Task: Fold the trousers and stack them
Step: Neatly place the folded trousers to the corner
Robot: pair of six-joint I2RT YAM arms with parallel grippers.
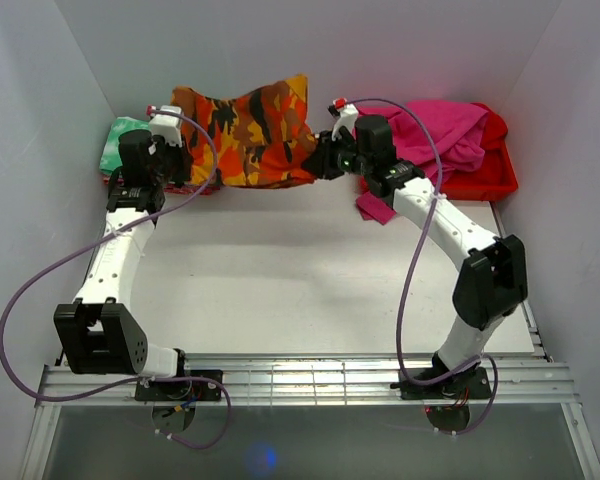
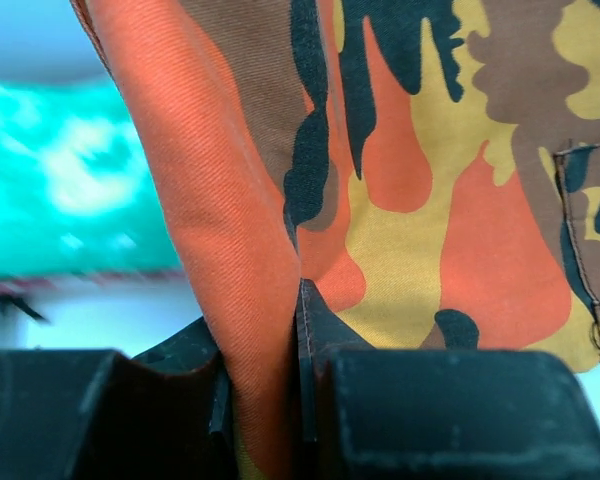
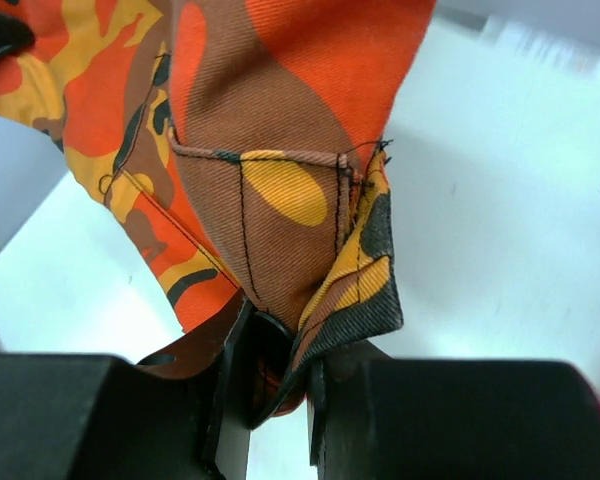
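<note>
While two arms are leaning toward the far wall, one pair of camouflage trousers point(image 1: 248, 135) is hanging spread between them at the 12 o'clock end of the table point(image 1: 280, 290). Its top edge is sagging in the middle. The lower edge is hanging well above the tabletop.

- Left gripper point(image 1: 185, 165): it is gripping the trousers' 9 o'clock edge. In the left wrist view its jaws point(image 2: 265, 400) are standing narrow, pinching one orange fold of the cloth between the two black fingers point(image 2: 430, 410).
- Right gripper point(image 1: 318, 158): it is gripping the trousers' 3 o'clock edge. In the right wrist view it point(image 3: 270, 390) is clamping a bunched corner with a stitched brown-and-yellow panel, and the jaws are nearly together around the fabric.

Count of other items:
- One green-and-white mottled cloth point(image 1: 120, 140) is lying at 10 o'clock, just beside the left wrist. It is showing as a blur at 9 o'clock in the left wrist view point(image 2: 60, 180).
- One magenta garment point(image 1: 440, 130) is lying heaped at 2 o'clock, behind the right arm.
- One red tray point(image 1: 490, 165) is lying under and beside it.
- One small magenta piece point(image 1: 375, 208) is poking out under the right forearm.

Two purple cables point(image 1: 40, 290) are looping along the arms, one per arm.
</note>
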